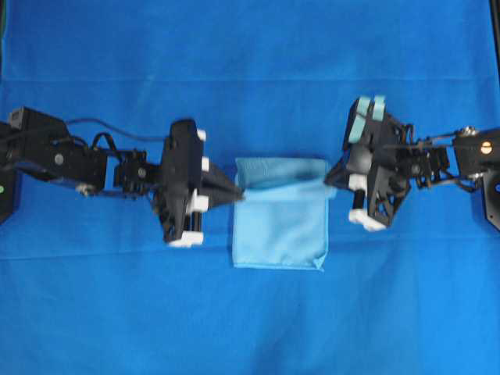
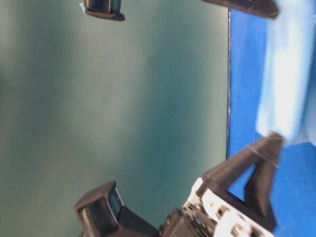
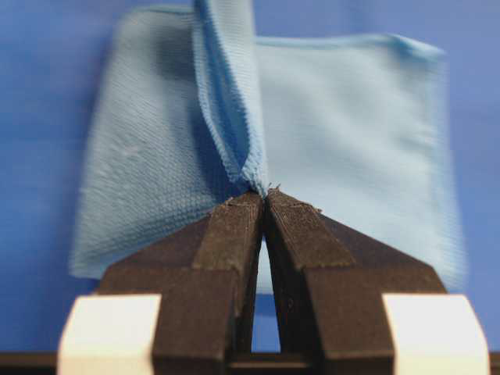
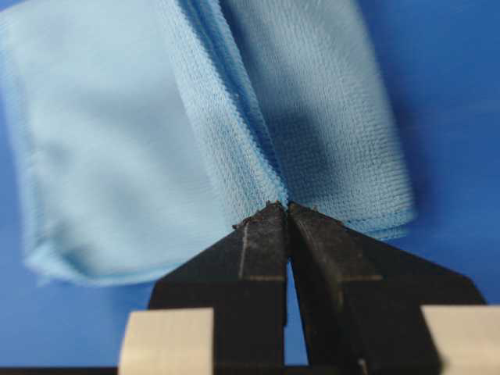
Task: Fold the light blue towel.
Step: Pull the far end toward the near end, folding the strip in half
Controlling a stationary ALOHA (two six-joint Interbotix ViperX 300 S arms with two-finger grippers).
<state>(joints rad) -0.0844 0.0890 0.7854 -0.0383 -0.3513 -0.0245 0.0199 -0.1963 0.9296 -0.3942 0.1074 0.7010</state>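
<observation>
Left gripper (image 3: 266,195), black with white pads behind the fingers, is pinched tight on the hem of the pale sky-blue square microfibre towel (image 1: 283,226), and I hold it that way so the thin cloth cannot slip out while the edge is raised. In the left wrist view the gripped edge stands up from the fingertips as a narrow upright ridge toward the top of the frame, with the rest of the cloth spread flat to either side of it.

Right gripper (image 4: 287,207) mirrors this from the other side, its jaws closed on the opposite end of the same raised edge; I pinch both ends so the fold line stays straight between them, not sagging in the middle.

In the overhead view the towel sits at the centre of the frame on the royal-blue table covering (image 1: 250,328), between the two arms. A lifted band runs across its upper half, from the left fingertips to the right ones, while the lower part lies flat. I judge the fold half done: the lifted edge needs carrying over and laying down on the flat part. The table-level view is blurred and adds little.
</observation>
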